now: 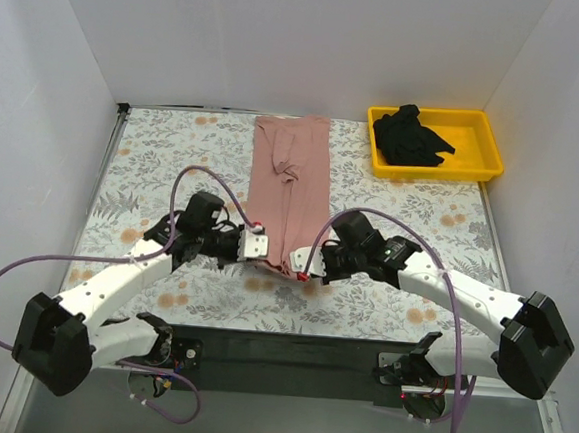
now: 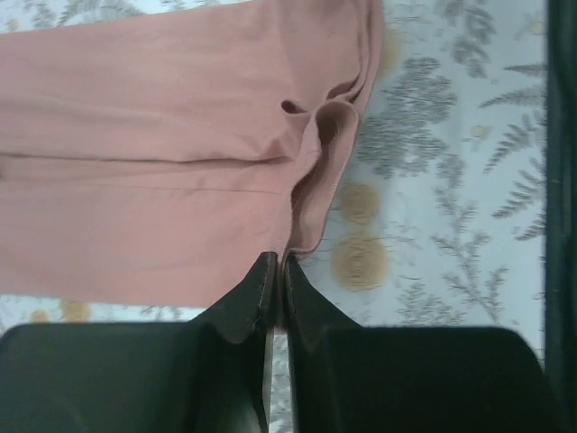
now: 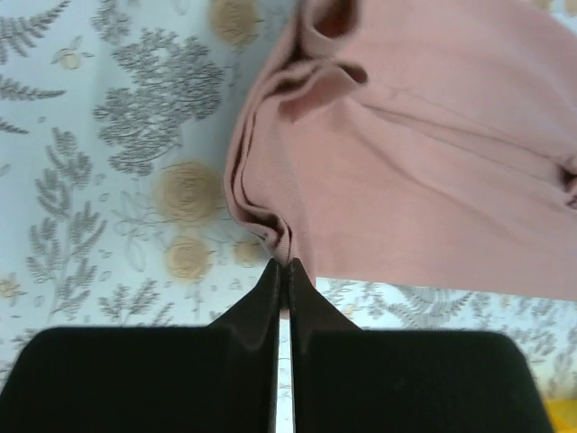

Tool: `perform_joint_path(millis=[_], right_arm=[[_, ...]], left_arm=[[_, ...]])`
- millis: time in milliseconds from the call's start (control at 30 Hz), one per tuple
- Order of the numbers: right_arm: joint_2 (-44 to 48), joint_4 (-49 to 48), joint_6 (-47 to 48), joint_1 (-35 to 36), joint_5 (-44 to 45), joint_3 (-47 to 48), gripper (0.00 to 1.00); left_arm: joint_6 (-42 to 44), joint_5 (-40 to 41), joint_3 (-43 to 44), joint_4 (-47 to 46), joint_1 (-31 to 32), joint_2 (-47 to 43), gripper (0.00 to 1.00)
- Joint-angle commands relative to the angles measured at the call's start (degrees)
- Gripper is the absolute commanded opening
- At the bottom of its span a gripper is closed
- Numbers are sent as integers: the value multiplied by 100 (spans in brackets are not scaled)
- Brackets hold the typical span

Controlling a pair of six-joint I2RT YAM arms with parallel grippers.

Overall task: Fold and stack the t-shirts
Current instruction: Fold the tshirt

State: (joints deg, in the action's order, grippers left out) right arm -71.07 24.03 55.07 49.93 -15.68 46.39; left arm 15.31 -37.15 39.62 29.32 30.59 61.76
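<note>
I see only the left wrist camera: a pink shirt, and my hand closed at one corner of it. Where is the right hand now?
Observer: The right hand is shut on the near right corner of the pink shirt.
Operator: Is there a second shirt somewhere?
Observer: Yes, a black shirt lies crumpled in a yellow bin at the far right corner of the table.
Operator: How does the pink shirt lie as a whole?
Observer: It is a long narrow strip that reaches the far edge of the table.
</note>
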Motion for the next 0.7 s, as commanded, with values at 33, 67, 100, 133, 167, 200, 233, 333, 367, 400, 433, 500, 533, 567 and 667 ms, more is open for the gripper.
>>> perform_joint_path(millis=[33,67,100,133,167,200,233,333,367,400,433,500,533,567,667], right_arm=[[-467,58,706,-474,-295,765,1],[-582,40,777,-571,-321,871,1],[-697,-12,856,-651,-356,1089,1],[-811,-47,1065,-808,-383,1178,1],[-1038,-178,1137,-879,-366,1266,1],[-1145,-232,1225,-941,-374,1363,1],[-1259,-302,1382,-1089,-400,1503,1],[-1664,-461,1629,-1327,-462,1837,1],[-1874,-487,1752,-1389,-471,1934,1],[-1989,-496,1805,-1433,-506,2022,1],[-2207,-505,1858,-1521,-523,2145,1],[-2419,-514,2016,-1652,-558,2470,1],[-2621,-514,2051,-1688,-585,2576,1],[-2718,-514,2095,-1732,-602,2803,1],[-3175,-522,2201,-1882,-647,3312,1]], left_arm=[[297,-451,844,-146,-632,800,0],[367,-495,916,-216,-694,916,0],[376,-504,1003,-408,-729,1030,0],[402,-530,1074,-505,-808,1153,0],[507,-557,1222,-567,-852,1398,0],[543,-583,1302,-690,-888,1531,0],[569,-609,1390,-752,-992,1672,0],[640,-724,1803,-919,-1238,2373,0],[640,-767,1908,-963,-1309,2507,0],[649,-794,2144,-1033,-1362,2656,0],[675,-803,2269,-1042,-1450,2936,0],[658,-890,2663,-1077,-1573,3210,0],[640,-917,2796,-1078,-1617,3455,0],[640,-943,2936,-1112,-1652,3579,0],[649,-952,3341,-1218,-1732,4019,0]])
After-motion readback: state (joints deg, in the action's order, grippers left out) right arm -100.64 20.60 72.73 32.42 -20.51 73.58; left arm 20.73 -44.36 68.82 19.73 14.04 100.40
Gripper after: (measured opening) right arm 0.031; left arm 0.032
